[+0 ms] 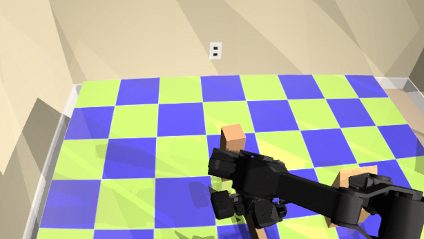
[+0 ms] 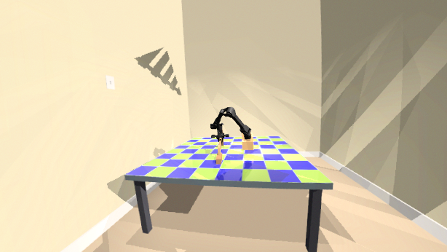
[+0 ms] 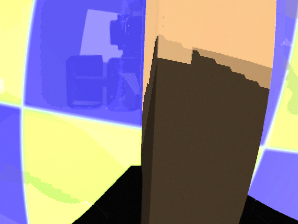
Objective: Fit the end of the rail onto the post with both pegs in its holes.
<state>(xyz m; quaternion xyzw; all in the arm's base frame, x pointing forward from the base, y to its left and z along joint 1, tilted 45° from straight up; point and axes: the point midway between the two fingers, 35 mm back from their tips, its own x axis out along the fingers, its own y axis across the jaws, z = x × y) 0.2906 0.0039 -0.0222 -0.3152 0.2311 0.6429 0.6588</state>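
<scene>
Wrist view: the gripper is clamped on the bed rail, which runs up the frame above the checkered table. From the top, the post stands just beyond the arm; pegs and holes are hidden. Risk: a tilted rail could jam against the pegs or slip its far bracket.

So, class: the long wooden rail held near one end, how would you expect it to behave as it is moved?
Probably stiff: the rail shows straight, flat-edged wood in the wrist view, with no sag. Its length likely makes it swing or twist in the tool, which is shut on it near one end. Its squared faces suggest it would slide when pushed, not roll.
</scene>
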